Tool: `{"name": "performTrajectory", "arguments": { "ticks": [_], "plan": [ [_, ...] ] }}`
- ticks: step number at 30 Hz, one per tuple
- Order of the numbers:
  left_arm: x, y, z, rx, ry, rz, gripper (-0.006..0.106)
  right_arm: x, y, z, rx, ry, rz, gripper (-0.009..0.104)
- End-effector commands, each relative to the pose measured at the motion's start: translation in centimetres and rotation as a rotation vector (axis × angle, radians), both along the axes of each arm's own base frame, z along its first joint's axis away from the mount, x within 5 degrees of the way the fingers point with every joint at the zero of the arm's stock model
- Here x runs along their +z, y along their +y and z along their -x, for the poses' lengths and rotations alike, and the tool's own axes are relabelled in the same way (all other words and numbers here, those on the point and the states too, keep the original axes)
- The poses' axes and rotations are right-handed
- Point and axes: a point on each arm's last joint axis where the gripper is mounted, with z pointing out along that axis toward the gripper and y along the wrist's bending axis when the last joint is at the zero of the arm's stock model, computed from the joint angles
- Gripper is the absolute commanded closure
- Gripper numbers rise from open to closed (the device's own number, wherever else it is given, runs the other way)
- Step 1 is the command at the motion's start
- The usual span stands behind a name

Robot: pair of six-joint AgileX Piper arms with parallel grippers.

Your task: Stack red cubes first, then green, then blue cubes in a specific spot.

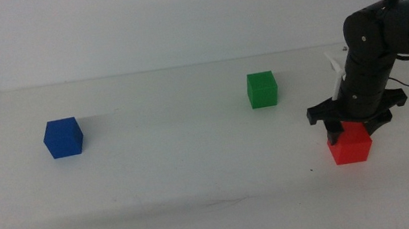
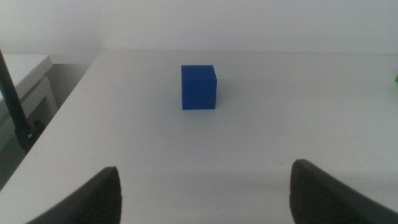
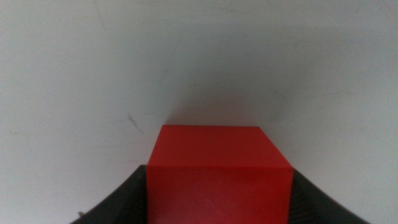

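Checking the right wrist view, you saw the right gripper point(image 3: 219, 186) with its jaws pressed against both side faces of the red cube point(image 3: 219, 171), pinching it between them. In the middle view that gripper point(image 1: 346, 127) stood directly over the red cube point(image 1: 350, 144), which sat at table point(image 1: 193, 149) level; whether it rested on the surface or was just clear of it could not be told.

The step in hand was judged to be the first one: carrying the red cube to the stacking spot. That spot bore no mark, so you could not locate it.

The green cube point(image 1: 262, 89) lay near the right jaws, beyond them and apart. The blue cube point(image 2: 199, 87) lay ahead of the left gripper point(image 2: 205, 193), whose jaws were spread wide while that arm waited.

The next move called for a vertical lift with grip held firm, then a level placement.
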Motion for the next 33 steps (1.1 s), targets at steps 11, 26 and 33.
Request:
{"name": "performTrajectory", "arguments": {
  "ticks": [11,26,33],
  "plan": [
    [1.0,-0.1,0.0,-0.008,-0.105,0.015,0.009,6.8,11.6,2.5,0.048,-0.162,-0.085,0.096],
    [1.0,-0.1,0.0,-0.008,-0.105,0.015,0.009,4.1,18.9,2.1,0.063,-0.078,-0.126,0.096],
    [1.0,-0.1,0.0,-0.008,-0.105,0.015,0.009,4.1,18.9,2.2,0.062,-0.072,-0.122,0.023]
  ]
}}
